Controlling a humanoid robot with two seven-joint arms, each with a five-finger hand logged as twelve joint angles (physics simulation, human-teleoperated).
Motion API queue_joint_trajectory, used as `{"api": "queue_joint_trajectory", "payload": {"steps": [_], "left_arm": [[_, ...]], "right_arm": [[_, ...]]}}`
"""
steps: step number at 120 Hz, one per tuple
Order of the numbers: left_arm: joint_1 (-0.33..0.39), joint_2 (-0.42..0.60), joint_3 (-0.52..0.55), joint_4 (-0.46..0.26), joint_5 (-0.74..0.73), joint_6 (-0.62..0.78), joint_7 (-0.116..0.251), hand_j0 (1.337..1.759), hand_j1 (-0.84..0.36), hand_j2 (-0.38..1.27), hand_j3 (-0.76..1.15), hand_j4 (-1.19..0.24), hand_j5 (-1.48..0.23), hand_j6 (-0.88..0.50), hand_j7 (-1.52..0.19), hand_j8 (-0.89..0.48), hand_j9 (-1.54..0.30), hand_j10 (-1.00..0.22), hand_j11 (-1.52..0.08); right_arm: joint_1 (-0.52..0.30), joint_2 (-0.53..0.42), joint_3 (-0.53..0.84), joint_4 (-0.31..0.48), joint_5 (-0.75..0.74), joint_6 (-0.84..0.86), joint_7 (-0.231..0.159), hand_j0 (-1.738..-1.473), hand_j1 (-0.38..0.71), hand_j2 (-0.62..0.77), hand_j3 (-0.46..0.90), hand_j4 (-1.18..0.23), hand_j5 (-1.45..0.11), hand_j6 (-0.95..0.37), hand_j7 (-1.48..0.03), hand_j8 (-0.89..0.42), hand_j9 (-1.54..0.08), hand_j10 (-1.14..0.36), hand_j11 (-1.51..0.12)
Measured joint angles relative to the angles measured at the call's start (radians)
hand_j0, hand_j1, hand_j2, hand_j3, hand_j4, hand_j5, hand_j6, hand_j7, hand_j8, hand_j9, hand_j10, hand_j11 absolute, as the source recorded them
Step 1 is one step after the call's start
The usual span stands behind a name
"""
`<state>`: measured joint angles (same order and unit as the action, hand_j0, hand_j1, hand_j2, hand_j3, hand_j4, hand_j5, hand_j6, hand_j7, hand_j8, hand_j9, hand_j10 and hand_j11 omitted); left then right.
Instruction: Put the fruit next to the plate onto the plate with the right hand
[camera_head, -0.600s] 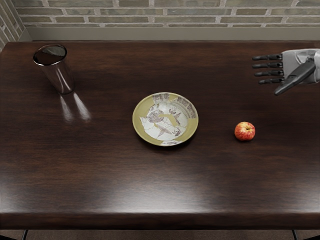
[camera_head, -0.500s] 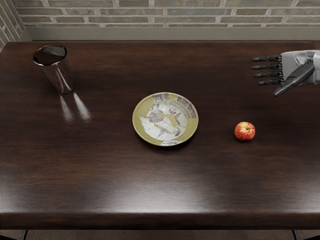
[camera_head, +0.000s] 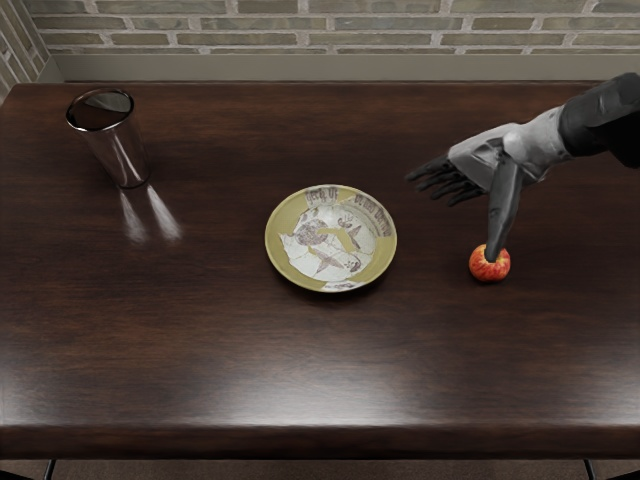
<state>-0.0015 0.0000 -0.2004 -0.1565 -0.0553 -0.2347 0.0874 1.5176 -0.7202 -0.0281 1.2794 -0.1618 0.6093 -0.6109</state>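
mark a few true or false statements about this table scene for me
1. The apple lies on the plate. False: it sits on the table, right of the plate and apart from it.
2. The right robot hand is over the apple with its fingers spread and its thumb pointing down at the fruit. True.
3. The metal cup stands upright at the table's far left. True.
4. The right robot hand has the apple enclosed in a fist. False: the hand is open and holds nothing.
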Motion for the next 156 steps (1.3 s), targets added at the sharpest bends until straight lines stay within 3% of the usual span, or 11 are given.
{"api": "queue_joint_trajectory", "payload": {"steps": [17,43,67,94,122,156], "left_arm": [[0.000,0.000,0.001,0.000,-0.001,0.000,0.000,1.658,0.35,0.00,0.00,0.00,0.00,0.00,0.00,0.00,0.00,0.00,0.00],[-0.002,0.000,0.000,0.000,-0.001,0.000,0.000,1.658,0.35,0.00,0.00,0.00,0.00,0.00,0.00,0.00,0.00,0.00,0.00],[0.000,0.000,0.001,0.000,-0.001,0.000,0.000,1.658,0.35,0.00,0.00,0.00,0.00,0.00,0.00,0.00,0.00,0.00,0.00],[-0.001,0.000,0.001,0.000,-0.001,0.000,0.000,1.658,0.35,0.00,0.00,0.00,0.00,0.00,0.00,0.00,0.00,0.00,0.00],[-0.002,0.000,0.001,0.000,-0.001,0.000,0.000,1.658,0.35,0.00,0.00,0.00,0.00,0.00,0.00,0.00,0.00,0.00,0.00],[-0.002,0.000,0.001,-0.002,-0.001,0.000,0.000,1.658,0.35,0.00,0.00,0.00,0.00,0.00,0.00,0.00,0.00,0.00,0.00]], "right_arm": [[0.124,0.089,-0.151,0.026,-0.032,-0.076,0.000,-1.658,-0.35,0.00,0.00,0.00,0.00,0.00,0.00,0.00,0.00,0.00,0.00],[0.202,0.130,-0.223,0.060,-0.193,-0.286,0.000,-1.658,-0.35,0.00,0.00,0.00,0.00,0.00,0.00,0.00,0.00,0.00,0.00],[0.081,0.064,-0.241,0.234,-0.389,-0.667,0.000,-1.658,-0.35,0.00,0.00,0.00,0.00,0.00,0.00,0.00,0.00,0.00,0.00],[-0.042,-0.034,-0.268,0.385,-0.518,-0.887,0.000,-1.658,-0.32,0.00,0.00,-0.03,-0.03,-0.03,-0.03,-0.03,-0.03,-0.03,-0.03],[-0.128,-0.055,-0.313,0.427,-0.621,-1.045,0.000,-1.658,-0.25,-0.01,0.00,-0.09,-0.11,-0.09,-0.11,-0.09,-0.11,-0.09,-0.11],[-0.225,-0.051,-0.320,0.397,-0.730,-1.145,0.000,-1.658,-0.10,-0.04,0.00,-0.21,-0.27,-0.21,-0.27,-0.21,-0.27,-0.21,-0.27]]}}
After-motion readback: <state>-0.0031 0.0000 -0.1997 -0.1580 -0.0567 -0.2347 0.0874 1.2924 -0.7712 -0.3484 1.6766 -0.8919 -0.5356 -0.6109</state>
